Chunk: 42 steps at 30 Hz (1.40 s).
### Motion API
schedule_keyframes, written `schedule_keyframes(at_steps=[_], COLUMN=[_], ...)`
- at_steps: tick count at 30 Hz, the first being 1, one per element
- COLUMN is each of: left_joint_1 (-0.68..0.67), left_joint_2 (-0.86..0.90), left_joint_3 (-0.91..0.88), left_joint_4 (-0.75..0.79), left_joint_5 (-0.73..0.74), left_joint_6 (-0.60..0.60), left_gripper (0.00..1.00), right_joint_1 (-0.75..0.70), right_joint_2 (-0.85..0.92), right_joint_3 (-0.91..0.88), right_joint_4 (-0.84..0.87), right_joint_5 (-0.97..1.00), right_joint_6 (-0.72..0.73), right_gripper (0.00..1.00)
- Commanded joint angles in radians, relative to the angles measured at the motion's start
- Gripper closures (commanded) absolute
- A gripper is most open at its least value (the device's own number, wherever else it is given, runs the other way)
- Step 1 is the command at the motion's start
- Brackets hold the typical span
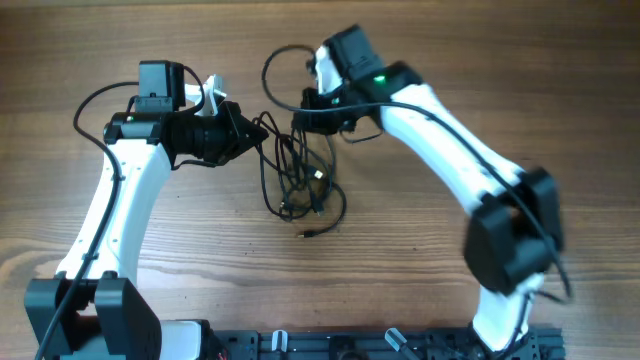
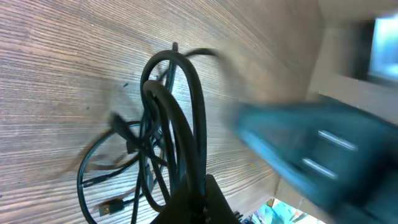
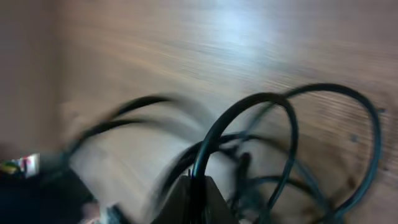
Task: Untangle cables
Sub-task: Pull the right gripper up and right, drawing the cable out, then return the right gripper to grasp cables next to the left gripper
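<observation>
**Plainly, both jaws grip the cables**

Nearest the left wrist camera, the left jaws are pressed together on the cables (image 2: 201, 118). A smooth, round black loop arches up out of the dark tips. Past it, thinner cords cross in a loose knot, and a flat silvery plug (image 2: 112, 205) lies on the surface (image 2: 62, 62), which is pale wood with fine streaked grain.

The right wrist view is blurred. Its jaws likewise sit closed, with one black strand of the cables (image 3: 267, 96) rising from between the tips and curving into a hoop. More loops overlap behind it on the wood (image 3: 217, 50).

From overhead, the tangle (image 1: 300, 180) lies mid-surface between the two white arms. The left arm (image 1: 130, 190) reaches in from the left and meets the bundle's upper left edge. The right arm (image 1: 440, 130) reaches in from the right and meets its top. One loop (image 1: 280, 70) swings out beyond the right arm's wrist. Long narrow coils trail down toward the plug (image 1: 310, 233).
</observation>
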Motion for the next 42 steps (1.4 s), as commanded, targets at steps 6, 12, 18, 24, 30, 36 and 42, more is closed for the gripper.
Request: schedule_keyframes(at_steps=[6, 12, 18, 24, 30, 36, 42], left_joint_1=[0.005, 0.005, 0.005, 0.005, 0.005, 0.006, 0.005], left_joint_2=[0.000, 0.000, 0.000, 0.000, 0.000, 0.000, 0.000], left_joint_3=[0.003, 0.003, 0.003, 0.003, 0.003, 0.003, 0.003], left_joint_4=[-0.007, -0.007, -0.007, -0.007, 0.068, 0.298, 0.413], left_joint_5=[-0.025, -0.034, -0.033, -0.032, 0.217, 0.537, 0.568], left_joint_6=[0.023, 0.023, 0.023, 0.023, 0.023, -0.218, -0.499], left_gripper=[0.96, 0.96, 0.96, 0.96, 0.96, 0.96, 0.96], right_joint_1=[-0.165, -0.320, -0.321, -0.320, -0.313, -0.237, -0.107], right_joint_2=[-0.287, -0.274, -0.161, -0.021, -0.053, -0.077, -0.076], right_joint_3=[0.012, 0.009, -0.031, -0.062, 0.016, 0.022, 0.020], right_joint_4=[0.030, -0.209, -0.357, -0.358, -0.346, -0.235, -0.150], right_joint_5=[-0.165, 0.318, 0.733, 0.421, -0.195, -0.260, -0.034], right_joint_6=[0.120, 0.120, 0.188, -0.075, -0.476, -0.373, -0.012], right_gripper=[0.96, 0.96, 0.96, 0.36, 0.28, 0.28, 0.46])
